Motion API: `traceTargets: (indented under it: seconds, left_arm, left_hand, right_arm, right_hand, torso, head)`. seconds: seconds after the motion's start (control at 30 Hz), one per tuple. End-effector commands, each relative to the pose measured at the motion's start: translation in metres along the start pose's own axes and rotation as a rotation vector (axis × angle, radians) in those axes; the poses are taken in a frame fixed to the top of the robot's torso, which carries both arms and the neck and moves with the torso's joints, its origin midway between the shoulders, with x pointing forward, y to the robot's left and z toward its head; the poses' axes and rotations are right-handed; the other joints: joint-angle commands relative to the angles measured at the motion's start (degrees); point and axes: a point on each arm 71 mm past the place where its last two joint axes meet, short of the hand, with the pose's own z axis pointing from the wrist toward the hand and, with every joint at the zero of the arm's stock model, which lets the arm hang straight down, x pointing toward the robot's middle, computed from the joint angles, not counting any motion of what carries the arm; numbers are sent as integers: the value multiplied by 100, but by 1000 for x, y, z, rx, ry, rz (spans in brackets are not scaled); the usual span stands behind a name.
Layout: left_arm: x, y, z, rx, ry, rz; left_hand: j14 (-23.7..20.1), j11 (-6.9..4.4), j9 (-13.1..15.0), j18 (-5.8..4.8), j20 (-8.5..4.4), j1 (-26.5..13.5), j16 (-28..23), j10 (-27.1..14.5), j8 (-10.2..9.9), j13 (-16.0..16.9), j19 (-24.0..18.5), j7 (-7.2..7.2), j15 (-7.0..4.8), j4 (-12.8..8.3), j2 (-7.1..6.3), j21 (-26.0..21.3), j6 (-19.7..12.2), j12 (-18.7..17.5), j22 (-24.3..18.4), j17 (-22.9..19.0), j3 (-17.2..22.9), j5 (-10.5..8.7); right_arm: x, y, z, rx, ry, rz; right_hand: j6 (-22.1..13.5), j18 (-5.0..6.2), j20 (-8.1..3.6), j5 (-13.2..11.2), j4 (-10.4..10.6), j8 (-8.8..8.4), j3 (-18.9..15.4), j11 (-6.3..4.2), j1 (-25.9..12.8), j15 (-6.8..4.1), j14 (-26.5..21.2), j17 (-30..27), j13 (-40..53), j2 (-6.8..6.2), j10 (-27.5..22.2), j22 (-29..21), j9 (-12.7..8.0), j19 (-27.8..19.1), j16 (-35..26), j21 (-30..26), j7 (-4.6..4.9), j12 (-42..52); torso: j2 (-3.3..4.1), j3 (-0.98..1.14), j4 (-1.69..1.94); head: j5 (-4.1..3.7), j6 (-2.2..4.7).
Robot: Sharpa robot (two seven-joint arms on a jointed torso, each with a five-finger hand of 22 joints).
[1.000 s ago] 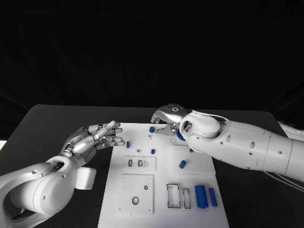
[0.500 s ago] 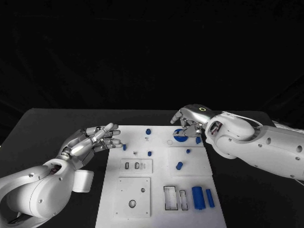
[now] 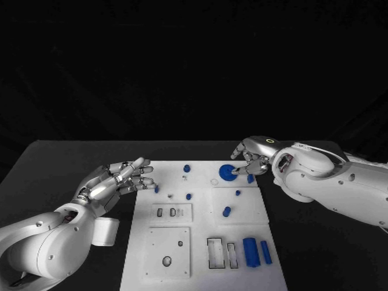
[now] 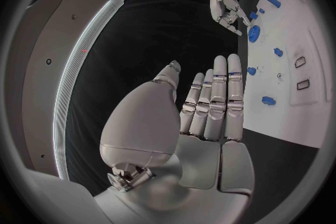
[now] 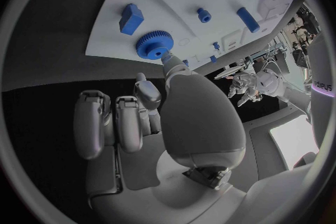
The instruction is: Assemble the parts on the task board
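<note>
The left hand (image 3: 117, 179) hovers beside the task board (image 3: 203, 242), fingers straight and close together, holding nothing. Two blue cylinders (image 3: 250, 253) lie near the board's near right corner. One blue gear (image 3: 228, 171) lies flat at the far edge; the right wrist view shows its teeth and a fingertip of the right hand (image 3: 251, 159) close to its hub, other fingers curled in.

Robotics laboratory test cell. My two white arms reach over a black bench (image 3: 63, 157) set against an all-black backdrop (image 3: 194, 66), which isolates the work area. At the centre of the bench lies a white task board (image 3: 203, 242) with machined slots and small blue parts (image 3: 253, 251), a standard manipulation benchmark fixture rather than household or shop equipment.
</note>
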Motion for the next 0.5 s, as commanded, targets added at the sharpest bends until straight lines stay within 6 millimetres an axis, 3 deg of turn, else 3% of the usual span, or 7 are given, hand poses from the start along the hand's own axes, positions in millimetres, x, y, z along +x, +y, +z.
traceTargets:
  seconds: [0.03, 0.5]
  left_arm:
    - [3, -1, 1, 10, 23, -14]
    - [2, -1, 1, 8, 21, -13]
  left_hand:
    - [-18, 4, -7, 2, 14, 7, -27, -48, -31, -7, 11, 25, 19, -42, 3, 32, 1, -21, 8, 5, -4, -15]
    - [-19, 5, -6, 4, 15, 17, -32, -52, -33, -7, 11, 26, 20, -52, 17, 35, -2, -23, 10, 14, 5, -12]
  right_arm:
    - [6, 0, 1, 11, 44, -10]
    - [14, 6, 4, -9, 73, -27]
  right_hand:
    - [18, -105, 19, 51, 34, 50, -19, 0, 60, 39, 426, 618, 175, 15, 84, 43, 9, 32, 40, 39, -1, 163]
    - [90, -138, 19, 75, 122, 113, -70, -8, 94, 37, 457, 811, 881, 61, 355, 223, 13, 85, 135, 137, -16, 848]
  torso:
    - [0, -7, 3]
    - [-2, -13, 2]
  head:
    - [3, -20]
    - [22, -51]
